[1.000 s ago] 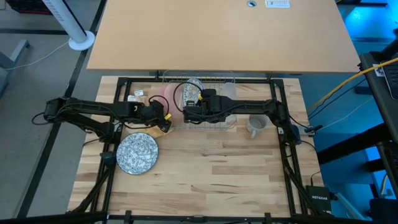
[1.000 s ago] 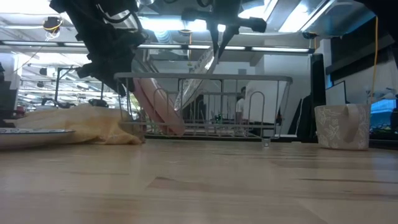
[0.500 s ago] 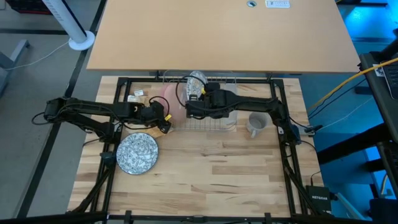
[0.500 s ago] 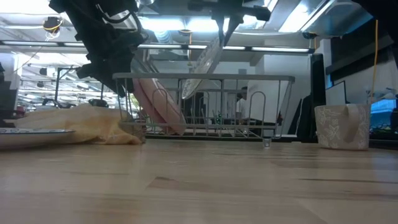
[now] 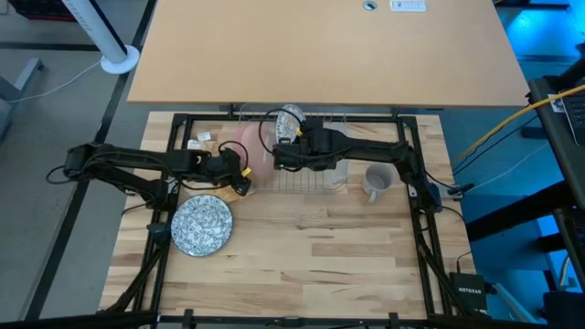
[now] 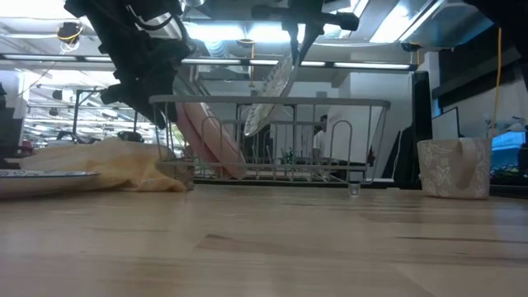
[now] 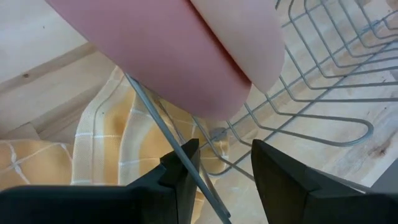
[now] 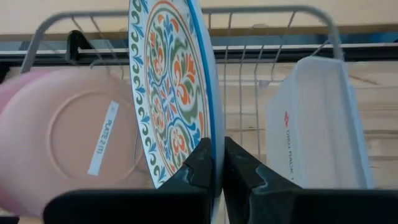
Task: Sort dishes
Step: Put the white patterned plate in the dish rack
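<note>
My right gripper [image 8: 217,146] is shut on a plate with a blue, green and orange pattern [image 8: 171,93], holding it over the silver wire rack [image 5: 306,174]. Pink plates [image 8: 81,137] stand on edge in the rack's left part, leaning on its wires. A blue patterned plate [image 5: 201,226] lies flat on the table near the left. The grey mug [image 5: 375,183] stands right of the rack. My left gripper [image 7: 224,155] is open at the rack's left near corner, above the yellow cloth [image 7: 106,143], with a rack wire [image 7: 155,121] running between its fingers. My right gripper pinches the patterned plate's rim [image 8: 213,127] between its two fingers, coming slanting down from above. The plate stands on edge, tilted, with its lower edge [image 6: 252,128] below the rack's top rail and clear of the rack's floor. My left gripper has the rack wire against one finger's inner side [image 7: 186,168]; I cannot tell whether they touch.
A white plastic holder [image 8: 317,124] sits in the rack's right part. The yellow cloth [image 6: 107,165] lies bunched left of the rack. Bare wood table [image 5: 320,256] stretches in front of the rack. A tan tabletop [image 5: 329,55] adjoins the far edge.
My right gripper has risen a little and gone toward the table's far edge, still shut on the patterned plate. The plate has come up higher in the rack, staying on edge and tilted.
</note>
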